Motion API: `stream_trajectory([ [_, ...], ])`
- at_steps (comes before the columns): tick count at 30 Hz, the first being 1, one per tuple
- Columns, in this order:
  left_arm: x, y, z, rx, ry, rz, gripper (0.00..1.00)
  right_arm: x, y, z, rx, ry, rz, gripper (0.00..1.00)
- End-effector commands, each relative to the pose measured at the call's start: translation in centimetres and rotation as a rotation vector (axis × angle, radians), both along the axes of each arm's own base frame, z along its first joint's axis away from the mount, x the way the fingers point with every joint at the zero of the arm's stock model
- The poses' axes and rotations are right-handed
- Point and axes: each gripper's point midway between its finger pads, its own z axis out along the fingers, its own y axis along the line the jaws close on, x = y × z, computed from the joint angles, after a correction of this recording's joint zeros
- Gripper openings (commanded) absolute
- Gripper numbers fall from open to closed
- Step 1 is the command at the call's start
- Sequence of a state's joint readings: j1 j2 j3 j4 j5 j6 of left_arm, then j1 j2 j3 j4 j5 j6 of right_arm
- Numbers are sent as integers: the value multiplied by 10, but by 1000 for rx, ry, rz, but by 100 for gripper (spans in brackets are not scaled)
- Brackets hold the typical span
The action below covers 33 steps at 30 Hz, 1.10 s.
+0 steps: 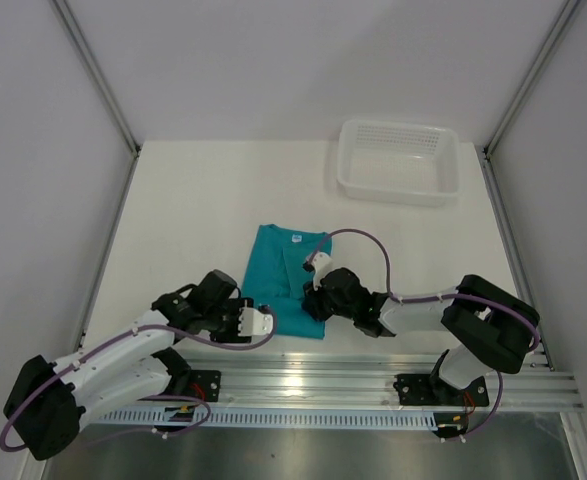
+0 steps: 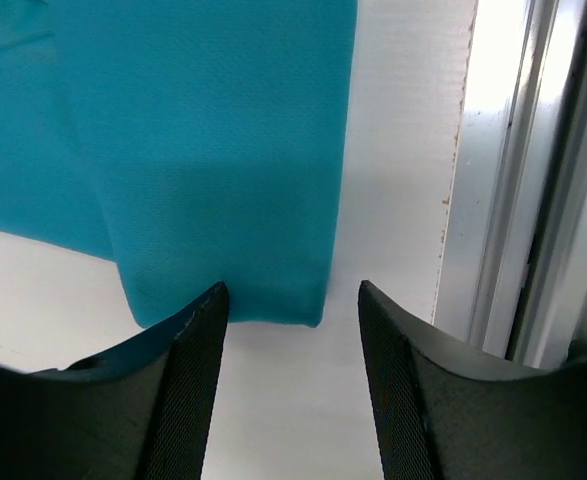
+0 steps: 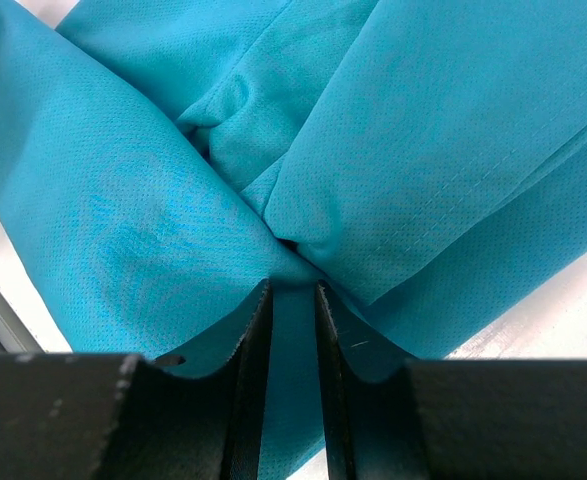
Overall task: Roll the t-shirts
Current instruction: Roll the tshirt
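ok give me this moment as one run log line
left gripper: open, tips at t-shirt near edge, no grip | right gripper: part open at t-shirt fold | white basket: far right, apart

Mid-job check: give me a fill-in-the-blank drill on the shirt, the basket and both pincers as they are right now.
The left pincer stands ____ at the near edge of the t-shirt, gripping nothing.
The right pincer is part open at a fold of the ____ t-shirt.
The white basket sits at the far ____ side of the table.
Missing words: open; teal; right.
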State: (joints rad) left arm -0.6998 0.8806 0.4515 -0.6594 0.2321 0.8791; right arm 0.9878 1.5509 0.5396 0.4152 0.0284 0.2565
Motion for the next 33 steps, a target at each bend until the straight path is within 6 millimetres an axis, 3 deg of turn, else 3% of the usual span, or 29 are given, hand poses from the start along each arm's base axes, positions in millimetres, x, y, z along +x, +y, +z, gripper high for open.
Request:
stream_trajectory([
  [1,1,6,-15,43,-28,-28,59,7,7,6,-5,-30,-6,27],
  [5,-3,9,-28,64,-30,-48,62,8,7,8,-8,-35,-6,28],
  [11,0,11,-35,79,-46,-48,59,7,6,7,-18,-38,2,28],
  [14,-3,13,-38,91,-29,-42,40,6,5,8,-22,-41,8,28],
  [15,-3,15,-40,100,-28,-37,30,6,5,10,-22,-43,11,29],
  [21,0,14,-25,77,-50,-8,1,3,4,25,-49,-97,75,35],
  [23,-1,14,-19,69,-46,6,1,-4,2,28,-96,-136,133,37],
  [25,2,10,-8,47,-51,24,1,-9,3,45,-103,-196,170,39],
  [33,-5,-2,13,-10,12,47,1,-41,-25,76,-196,-423,347,44],
])
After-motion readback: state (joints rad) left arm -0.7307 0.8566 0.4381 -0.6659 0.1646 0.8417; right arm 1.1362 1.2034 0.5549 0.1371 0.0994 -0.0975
